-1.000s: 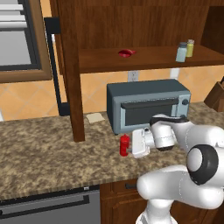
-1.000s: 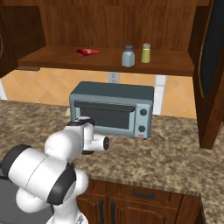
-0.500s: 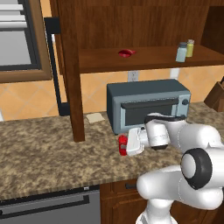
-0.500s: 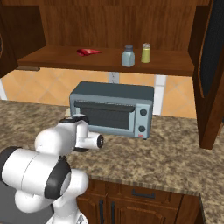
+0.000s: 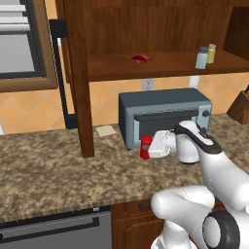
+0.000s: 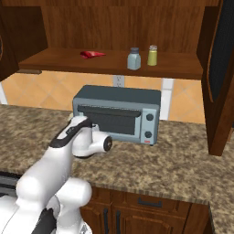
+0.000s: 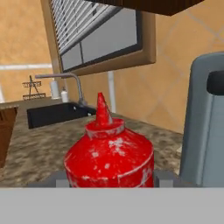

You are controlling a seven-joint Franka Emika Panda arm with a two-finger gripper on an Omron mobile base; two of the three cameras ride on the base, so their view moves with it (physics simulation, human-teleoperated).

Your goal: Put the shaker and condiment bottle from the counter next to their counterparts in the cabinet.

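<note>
Currently the gripper (image 5: 151, 148) is level with the condiment bottle (image 5: 145, 146), which is held up off the counter (image 5: 58, 170) in front of the toaster oven (image 5: 165, 114). From the hand camera the bottle (image 7: 109, 155) sits centred between the jaws, which are clamped on either side of it. The shaker (image 5: 202, 58) already stands on the cabinet (image 5: 160, 64) shelf beside the yellow-green shaker (image 5: 211, 53). Judged step: lifting the held bottle. Next: carry it toward the flat red item (image 5: 140, 59).
</note>
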